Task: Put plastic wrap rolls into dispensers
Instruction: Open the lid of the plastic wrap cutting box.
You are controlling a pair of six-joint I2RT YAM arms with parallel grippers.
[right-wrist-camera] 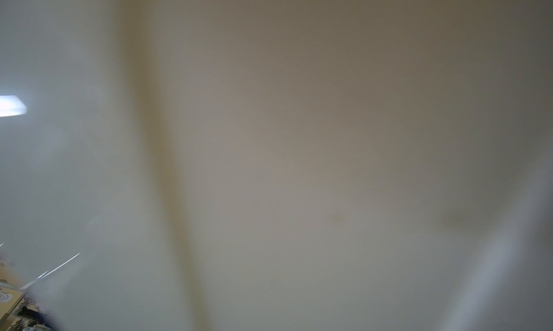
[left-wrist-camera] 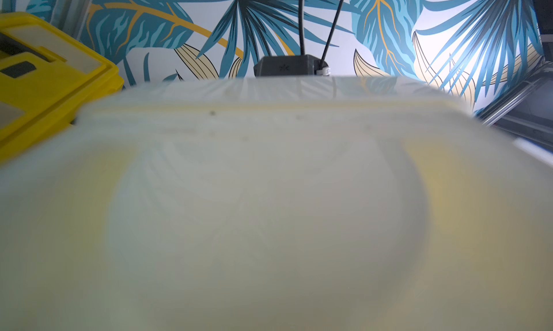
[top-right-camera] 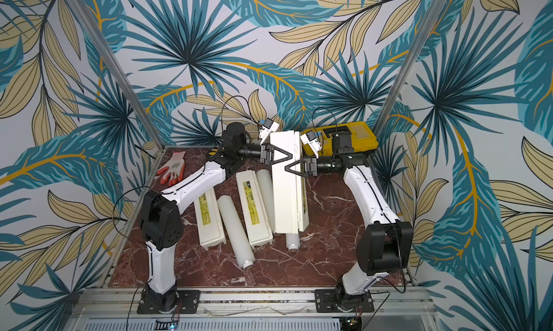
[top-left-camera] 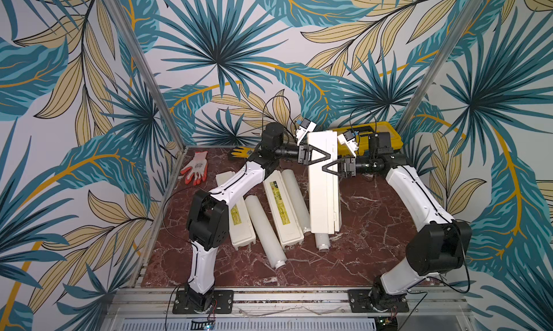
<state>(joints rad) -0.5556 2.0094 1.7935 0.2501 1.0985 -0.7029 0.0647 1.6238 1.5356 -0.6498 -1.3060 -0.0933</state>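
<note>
Raised dispenser [top-left-camera: 321,200] clamped by right tool [top-left-camera: 325,167]; left tool [top-left-camera: 328,156] wide around it, grip unclear

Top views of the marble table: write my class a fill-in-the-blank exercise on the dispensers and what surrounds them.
1. ___ dispensers lie flat on the table, labels up.
2. From under the raised dispenser, reached from either side by the left gripper and right gripper, pokes the end of a plastic wrap ___.
3. The toolbox at the far right is mostly ___.
4. The glove lies at the table's far ___ corner.
Missing words: two; roll; yellow; left.
</note>
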